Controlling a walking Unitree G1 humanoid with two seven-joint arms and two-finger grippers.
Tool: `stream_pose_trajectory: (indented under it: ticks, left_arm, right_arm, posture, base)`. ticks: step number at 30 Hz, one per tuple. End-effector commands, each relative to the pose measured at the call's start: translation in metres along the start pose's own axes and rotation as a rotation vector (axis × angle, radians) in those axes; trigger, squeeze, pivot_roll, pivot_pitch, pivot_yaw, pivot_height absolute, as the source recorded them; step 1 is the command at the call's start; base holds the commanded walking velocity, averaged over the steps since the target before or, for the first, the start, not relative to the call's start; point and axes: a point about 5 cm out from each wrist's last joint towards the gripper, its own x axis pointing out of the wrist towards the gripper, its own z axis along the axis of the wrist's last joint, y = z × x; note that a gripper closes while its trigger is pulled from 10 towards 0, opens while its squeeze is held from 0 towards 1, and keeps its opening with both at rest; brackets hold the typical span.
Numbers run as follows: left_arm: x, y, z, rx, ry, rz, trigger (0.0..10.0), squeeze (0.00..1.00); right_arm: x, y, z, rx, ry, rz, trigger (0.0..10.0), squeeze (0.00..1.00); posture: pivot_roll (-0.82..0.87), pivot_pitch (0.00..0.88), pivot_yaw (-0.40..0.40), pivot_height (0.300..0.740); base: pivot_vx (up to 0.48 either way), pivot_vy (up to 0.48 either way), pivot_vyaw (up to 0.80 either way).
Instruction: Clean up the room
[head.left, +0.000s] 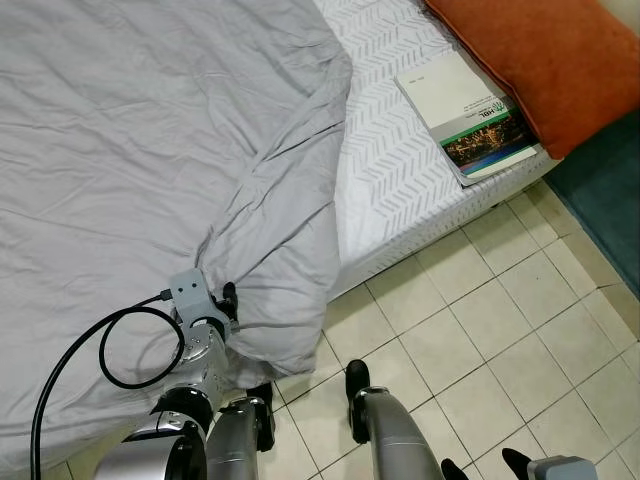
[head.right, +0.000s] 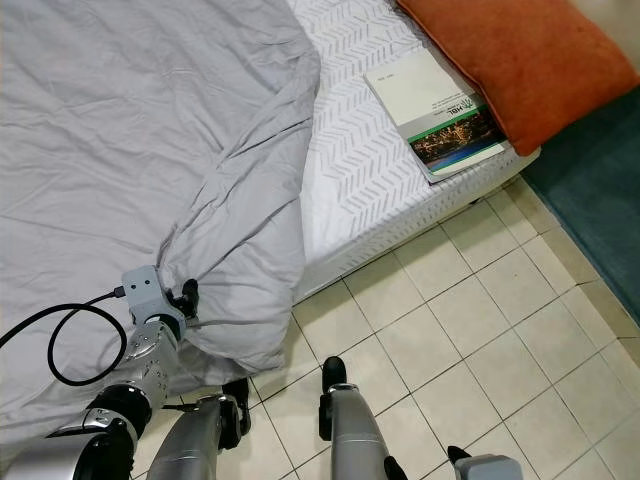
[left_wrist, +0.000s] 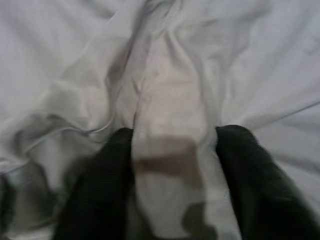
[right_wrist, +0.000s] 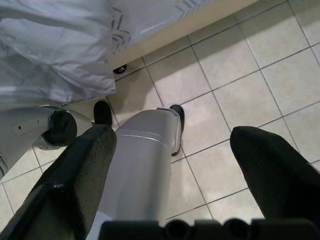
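A rumpled grey duvet (head.left: 150, 150) covers most of the bed, and its corner hangs over the bed's edge toward the floor. My left gripper (head.left: 229, 297) is at that hanging corner. In the left wrist view its black fingers (left_wrist: 107, 175) stand apart with a bunched fold of the duvet (left_wrist: 170, 115) between them, and a taut crease runs from the fold. My right gripper (right_wrist: 172, 137) hangs open over the tiled floor (right_wrist: 235, 65) beside my silver leg (right_wrist: 142, 165), holding nothing.
The white patterned sheet (head.left: 390, 150) lies bare on the bed's right part. A book (head.left: 470, 115) rests there against an orange pillow (head.left: 550, 55). A teal wall rises behind the floor's edge at the right. My feet (head.left: 357, 380) stand on beige tiles (head.left: 500, 330) close to the bed.
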Motion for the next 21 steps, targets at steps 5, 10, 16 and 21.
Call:
stream_pose_trajectory:
  ticks: [5, 10, 16, 21]
  left_arm:
    - [-0.007, 0.004, -0.021, 0.093, 0.058, -0.042, 0.0, 0.0]
    - [-0.007, -0.006, -0.018, 0.179, 0.037, -0.109, 0.0, 0.0]
    - [-0.006, -0.022, -0.014, 0.244, 0.015, -0.18, 10.0, 0.0]
    - [-0.01, -0.042, -0.018, 0.283, 0.013, -0.265, 10.0, 0.0]
  right_arm:
    - [0.005, -0.003, -0.008, 0.014, 0.041, -0.009, 10.0, 0.0]
    - [0.019, -0.004, -0.005, 0.015, 0.009, -0.009, 10.0, 0.0]
    - [0.03, -0.007, -0.002, 0.011, -0.013, -0.013, 10.0, 0.0]
    - [0.033, -0.005, -0.007, 0.013, -0.009, -0.011, 10.0, 0.0]
  posture:
    - [-0.31, 0.563, -0.058, 0.74]
    - [-0.29, 0.521, -0.037, 0.74]
    - [-0.28, 0.507, -0.025, 0.74]
    - [-0.28, 0.49, -0.01, 0.74]
  base:
    - [0.0, 0.0, 0.0]
    - [0.0, 0.0, 0.0]
    - [0.0, 0.0, 0.0]
    - [0.0, -0.48, 0.0]
